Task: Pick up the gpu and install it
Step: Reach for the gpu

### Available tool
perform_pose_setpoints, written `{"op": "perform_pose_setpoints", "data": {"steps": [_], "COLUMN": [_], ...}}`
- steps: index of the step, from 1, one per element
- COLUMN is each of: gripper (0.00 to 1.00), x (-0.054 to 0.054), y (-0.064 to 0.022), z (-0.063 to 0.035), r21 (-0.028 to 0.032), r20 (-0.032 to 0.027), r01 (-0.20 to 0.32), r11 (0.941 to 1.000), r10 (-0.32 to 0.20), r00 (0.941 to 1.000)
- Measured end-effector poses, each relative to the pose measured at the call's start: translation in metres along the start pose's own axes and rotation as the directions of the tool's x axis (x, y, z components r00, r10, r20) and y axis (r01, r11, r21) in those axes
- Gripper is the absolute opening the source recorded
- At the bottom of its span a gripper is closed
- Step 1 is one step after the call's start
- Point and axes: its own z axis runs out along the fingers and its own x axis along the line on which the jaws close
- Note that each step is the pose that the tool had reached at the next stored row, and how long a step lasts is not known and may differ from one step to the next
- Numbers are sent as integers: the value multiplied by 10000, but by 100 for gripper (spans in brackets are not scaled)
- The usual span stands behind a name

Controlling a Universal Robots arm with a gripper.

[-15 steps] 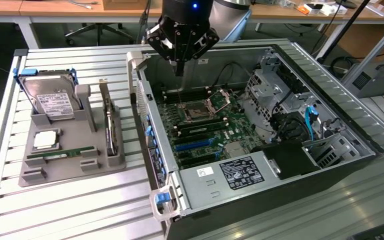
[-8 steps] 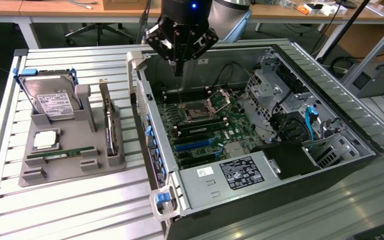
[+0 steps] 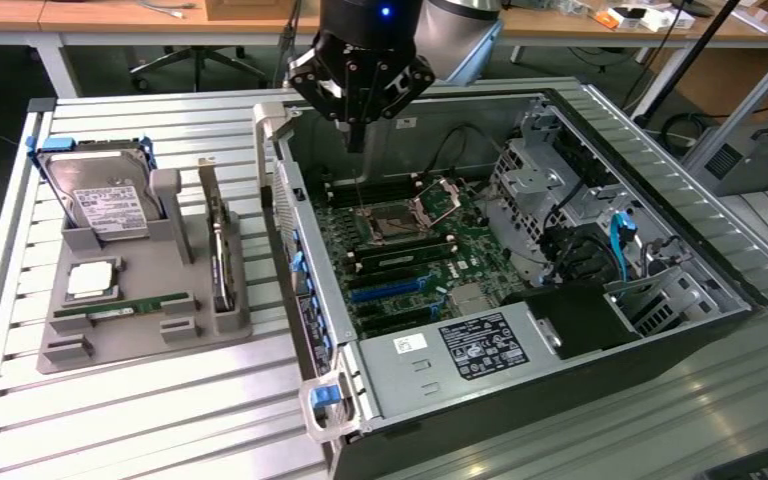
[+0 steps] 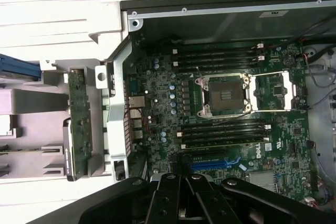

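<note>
I was working over a slatted metal table (image 3: pixel 157 420) with wooden desks (image 3: pixel 117 20) and a chair base (image 3: pixel 197 65) in the room behind it. On the exterior view's left sat a grey holder (image 3: pixel 131 345). On the right the computer case (image 3: pixel 704 260) lay on its side with its open face up, so the motherboard (image 3: pixel 398 270) was exposed from above. The claw (image 3: pixel 353 143) hung over the far corner of the case on the holder's side, above the memory slots and beyond the processor socket (image 3: pixel 398 222). Its fingers were pressed together and held nothing. In the wrist view they met as one dark wedge (image 4: pixel 181 179) over the board, near the blue slot (image 4: pixel 212 163). The gpu (image 3: pixel 225 270) stood on its long edge in the holder's slot nearest the case, well apart from the claw. From the wrist I saw it edge-on (image 4: pixel 79 121), just beside the case's side wall (image 4: pixel 116 103). That wall, with its blue latch (image 3: pixel 324 395), rose between card and motherboard. In the same holder a hard drive (image 3: pixel 104 205) leaned at the far end, a square chip (image 3: pixel 93 280) lay flat and a memory stick (image 3: pixel 124 307) lay near the front. Bare slats showed in front of the holder, and the space above the card's top edge was open.
</note>
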Motion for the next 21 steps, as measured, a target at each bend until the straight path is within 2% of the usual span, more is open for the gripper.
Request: {"op": "perform_pose_setpoints", "data": {"steps": [21], "gripper": [11], "x": [82], "y": [-6], "z": [-2], "r21": [-1], "r20": [0], "r01": [0], "r11": [10000], "r10": [0], "r00": [10000]}}
